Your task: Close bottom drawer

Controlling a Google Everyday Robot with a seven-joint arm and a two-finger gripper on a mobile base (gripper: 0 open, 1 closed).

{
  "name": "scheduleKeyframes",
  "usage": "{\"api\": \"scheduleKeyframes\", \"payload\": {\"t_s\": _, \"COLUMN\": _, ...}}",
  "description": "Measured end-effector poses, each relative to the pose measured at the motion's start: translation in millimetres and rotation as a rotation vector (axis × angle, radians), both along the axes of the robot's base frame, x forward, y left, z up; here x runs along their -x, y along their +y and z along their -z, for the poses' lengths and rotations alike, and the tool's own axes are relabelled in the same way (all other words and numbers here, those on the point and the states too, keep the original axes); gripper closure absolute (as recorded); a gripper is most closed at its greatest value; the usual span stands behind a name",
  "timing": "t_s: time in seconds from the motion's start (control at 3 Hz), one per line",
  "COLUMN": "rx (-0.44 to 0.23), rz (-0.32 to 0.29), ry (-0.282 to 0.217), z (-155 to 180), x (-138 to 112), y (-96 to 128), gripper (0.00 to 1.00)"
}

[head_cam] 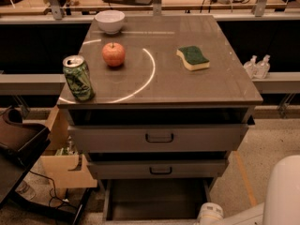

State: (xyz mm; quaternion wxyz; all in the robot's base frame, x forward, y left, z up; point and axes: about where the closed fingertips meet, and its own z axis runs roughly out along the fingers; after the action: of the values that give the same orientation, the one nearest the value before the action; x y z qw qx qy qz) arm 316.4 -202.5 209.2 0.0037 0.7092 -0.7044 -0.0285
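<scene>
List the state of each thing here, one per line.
Bottom drawer: pulled wide open.
Middle drawer: out slightly.
Top drawer: out slightly.
Can: upright.
Apple: whole, stem up.
Bowl: upright.
Sponge: flat, green side up.
Arm: low right, beside the bottom drawer.
Gripper: out of view, below the frame.

The top (220, 83) is showing grey-brown with a white arc (152, 71). The bottom drawer (154, 200) is looking dark inside. The can (78, 78) is showing green with black marks, the apple (114, 54) red, the bowl (110, 21) white, the sponge (193, 57) green over yellow. The white arm (281, 191) is sitting bottom right, its gripper not showing.
</scene>
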Motion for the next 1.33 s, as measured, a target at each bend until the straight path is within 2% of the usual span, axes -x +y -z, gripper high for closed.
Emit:
{"api": "scheduleKeyframes", "payload": {"t_s": 0.67, "rx": 0.031, "rz": -0.036, "ry": -0.017, "z": 34, "x": -18, "y": 20, "gripper": 1.0}}
{"api": "scheduleKeyframes", "payload": {"t_s": 1.33, "rx": 0.045, "rz": -0.081, "ry": -0.077, "z": 44, "x": -51, "y": 42, "gripper": 1.0}}
